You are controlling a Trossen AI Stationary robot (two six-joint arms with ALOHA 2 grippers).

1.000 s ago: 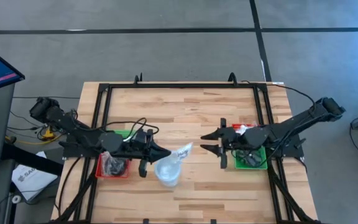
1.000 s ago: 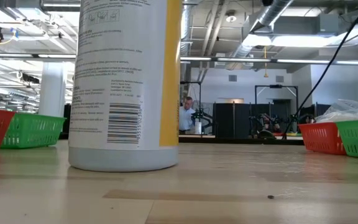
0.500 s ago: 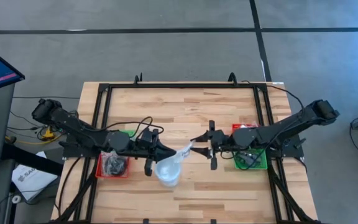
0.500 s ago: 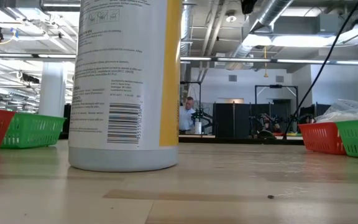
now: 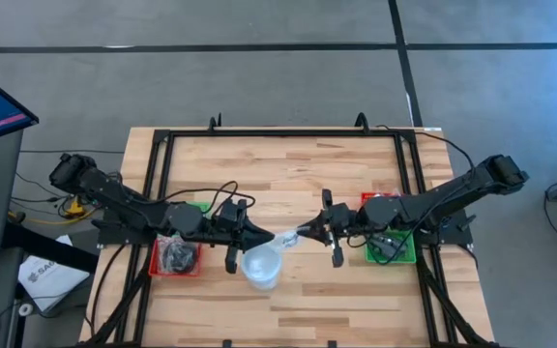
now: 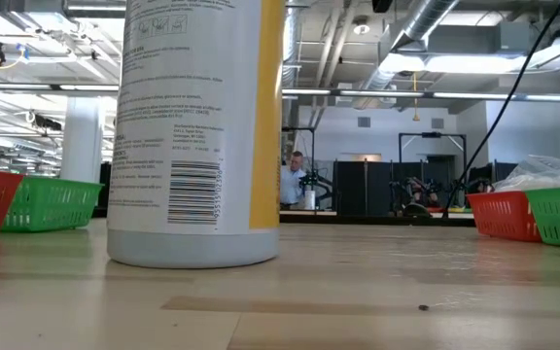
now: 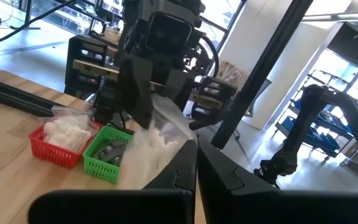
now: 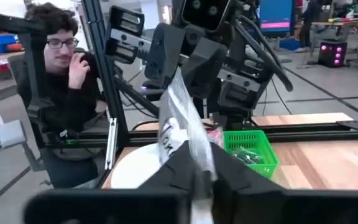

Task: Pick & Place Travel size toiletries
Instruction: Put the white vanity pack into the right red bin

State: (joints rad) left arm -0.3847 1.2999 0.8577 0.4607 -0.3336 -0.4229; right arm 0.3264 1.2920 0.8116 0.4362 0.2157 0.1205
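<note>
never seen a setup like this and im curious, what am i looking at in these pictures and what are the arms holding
This is a robot with two dark arms at a wooden table. One picture looks straight down from above, one looks level across the tabletop, and two come from cameras on the arms' wrists.

From above, the left gripper and the right gripper meet at mid-table, both pinching a clear plastic bag stretched between them. The right wrist view shows that bag caught between its shut fingers. Just below it stands a white round cup.

A red tray of dark items sits on the left side, a green tray on the right; more red and green trays sit beside them.

The tabletop view is mostly filled by a tall white bottle. A person sits behind the table.
</note>
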